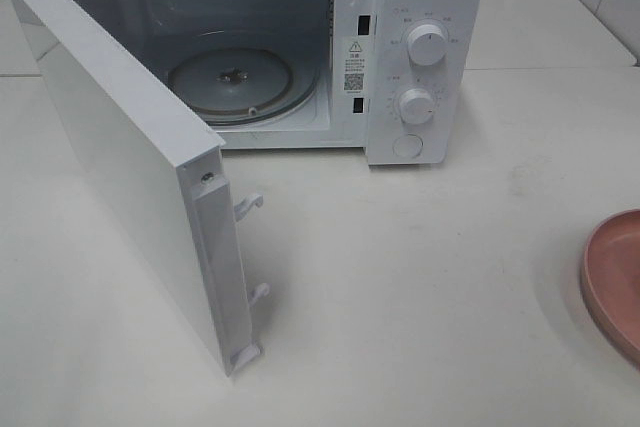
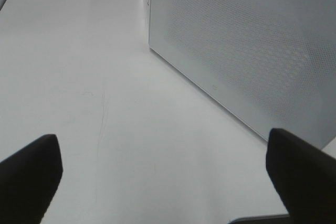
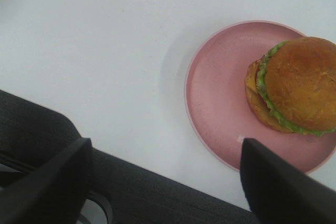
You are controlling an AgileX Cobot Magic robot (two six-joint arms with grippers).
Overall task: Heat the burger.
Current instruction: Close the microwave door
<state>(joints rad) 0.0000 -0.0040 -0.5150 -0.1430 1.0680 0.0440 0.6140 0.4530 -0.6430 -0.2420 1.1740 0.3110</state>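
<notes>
One burger (image 3: pixel 296 85), glossy brown bun over green lettuce, sat on one pink plate (image 3: pixel 215 103) on the bench (image 1: pixel 420 277). One microwave (image 1: pixel 420 57) stood open. Both tools, left tool (image 2: pixel 168 174) and right tool (image 3: pixel 168 182), gaped empty.

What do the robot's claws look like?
In the wrist views, each claw has two chunky black fingers with flat, matte faces and rounded corners: left claw, right claw. No markings or cables show. The arms themselves are out of sight, even from the high camera.
</notes>
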